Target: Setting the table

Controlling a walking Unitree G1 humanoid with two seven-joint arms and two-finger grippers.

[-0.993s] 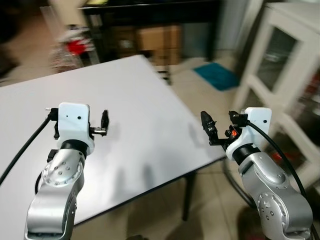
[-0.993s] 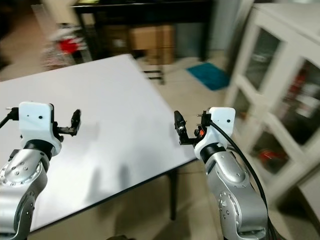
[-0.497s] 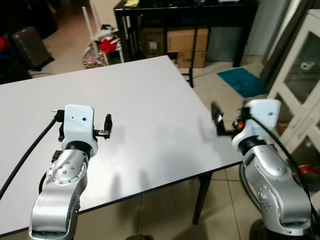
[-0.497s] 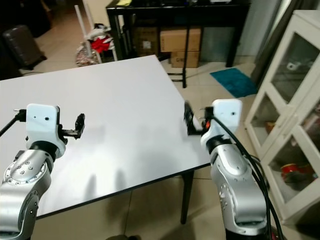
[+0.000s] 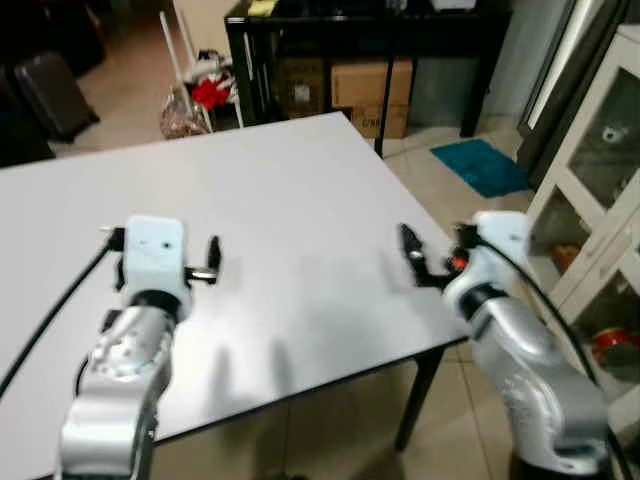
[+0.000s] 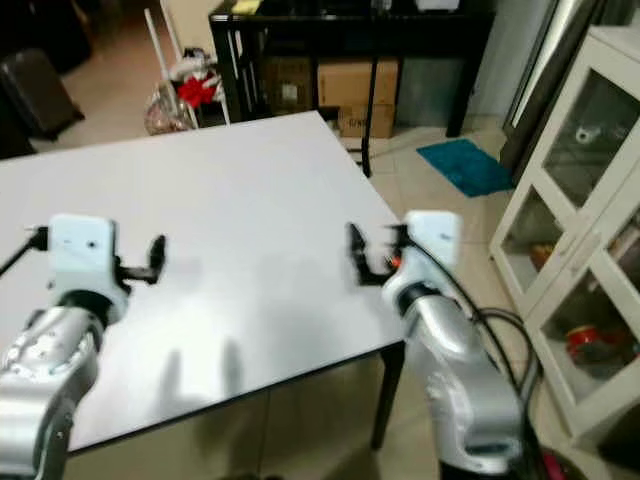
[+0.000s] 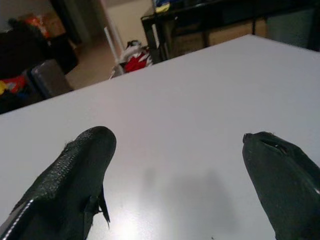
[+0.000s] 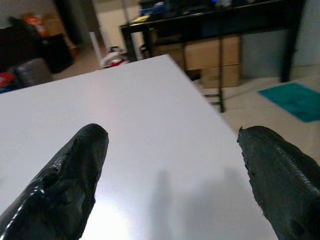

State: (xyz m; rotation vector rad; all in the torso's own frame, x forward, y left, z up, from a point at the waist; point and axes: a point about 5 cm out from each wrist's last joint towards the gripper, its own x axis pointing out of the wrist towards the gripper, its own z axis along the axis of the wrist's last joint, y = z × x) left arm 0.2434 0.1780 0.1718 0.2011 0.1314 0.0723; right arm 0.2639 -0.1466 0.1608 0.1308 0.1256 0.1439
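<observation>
A bare white tabletop [image 5: 290,200] is seen across the left and centre of the frame, its near right corner standing over a tiled floor [image 5: 440,200]. The left gripper [image 7: 180,170] is held above the tabletop at lower left, its two black fingers [image 7: 75,175] spread wide with nothing between them. The right gripper [image 8: 170,175] is held above the tabletop near its right edge, at centre right of the frame, and its fingers [image 8: 75,175] are likewise spread wide and empty. Faint shadows of both grippers are cast on the white surface below them. No tableware is seen on the tabletop. Behind the tabletop, at the top of the frame, a black desk [image 5: 360,25] is seen with cardboard boxes [image 5: 370,85] beneath it. A teal mat [image 5: 480,165] lies on the floor at upper right, and a white glass-fronted cabinet [image 5: 600,150] stands along the right edge. A dark suitcase [image 5: 50,95] is seen at upper left, with a red item [image 5: 210,90] near it.
</observation>
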